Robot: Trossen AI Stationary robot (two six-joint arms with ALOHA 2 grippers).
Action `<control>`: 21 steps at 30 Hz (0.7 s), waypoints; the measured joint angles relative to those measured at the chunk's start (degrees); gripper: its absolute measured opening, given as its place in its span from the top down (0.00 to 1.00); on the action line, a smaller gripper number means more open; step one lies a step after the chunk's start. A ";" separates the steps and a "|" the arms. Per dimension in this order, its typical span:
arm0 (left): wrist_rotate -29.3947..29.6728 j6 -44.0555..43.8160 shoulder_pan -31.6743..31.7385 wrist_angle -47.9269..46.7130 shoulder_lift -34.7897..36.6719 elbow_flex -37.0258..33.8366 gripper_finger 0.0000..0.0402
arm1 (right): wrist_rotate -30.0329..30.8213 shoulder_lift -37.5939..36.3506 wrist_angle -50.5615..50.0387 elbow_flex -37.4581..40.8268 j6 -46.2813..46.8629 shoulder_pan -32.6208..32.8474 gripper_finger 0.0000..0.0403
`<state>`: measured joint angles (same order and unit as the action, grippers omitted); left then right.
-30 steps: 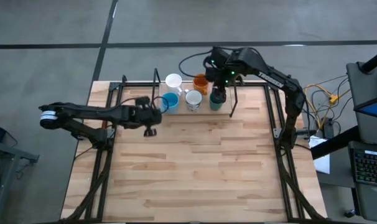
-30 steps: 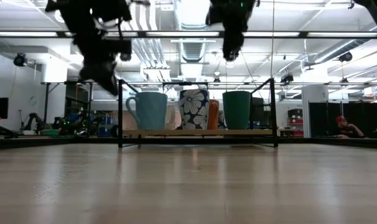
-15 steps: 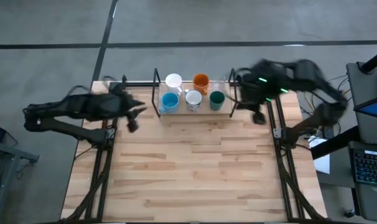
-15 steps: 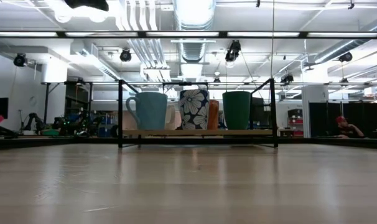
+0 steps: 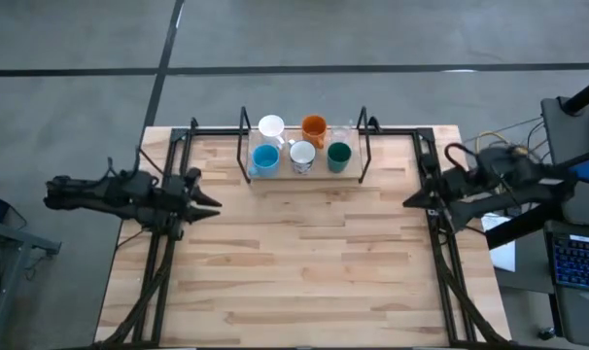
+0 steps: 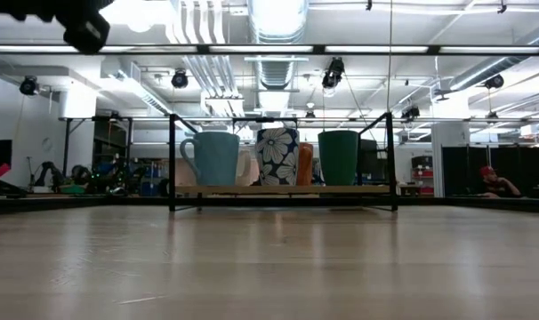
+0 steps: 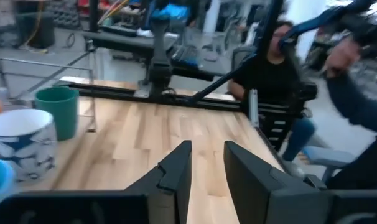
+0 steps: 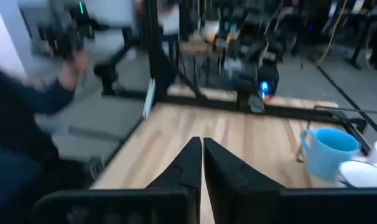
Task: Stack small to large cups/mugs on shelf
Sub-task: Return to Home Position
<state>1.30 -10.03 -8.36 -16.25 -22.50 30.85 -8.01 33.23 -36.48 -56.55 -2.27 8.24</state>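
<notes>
Mugs (image 5: 301,154) sit in two rows on the shelf (image 5: 314,178) at the far edge. Left gripper (image 5: 209,200), slightly parted, hovers at the left edge; right gripper (image 5: 409,203), pressed together, at the right.

Bright ceiling lights (image 6: 275,16) glare across the low view, backlighting the mugs (image 6: 278,156) on the shelf (image 6: 283,188). The near tabletop (image 6: 269,267) is soft and out of focus. From above, light is even and shadows are faint. Both wrist views are smeared with blur, worst at their edges.
</notes>
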 joint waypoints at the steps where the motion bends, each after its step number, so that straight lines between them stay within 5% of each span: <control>1: -0.94 -0.13 -0.11 1.71 2.07 -2.17 0.80 | 0.11 -2.43 3.87 3.94 1.30 0.22 0.98; 9: -14.22 -0.97 -0.87 10.51 13.43 -16.46 0.80 | 0.11 -13.83 25.39 32.05 3.21 0.37 0.98; 18: -15.02 -3.19 -0.98 22.98 19.04 -29.68 0.80 | -1.42 -12.32 59.98 54.12 3.45 0.38 0.98; 21: -16.07 -3.51 -1.41 21.58 20.05 -30.31 0.80 | -1.80 -11.62 60.78 55.97 3.02 0.40 0.98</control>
<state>-14.76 -13.54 -9.78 5.33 -2.45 0.54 -9.81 21.61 24.31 -0.58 0.75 8.64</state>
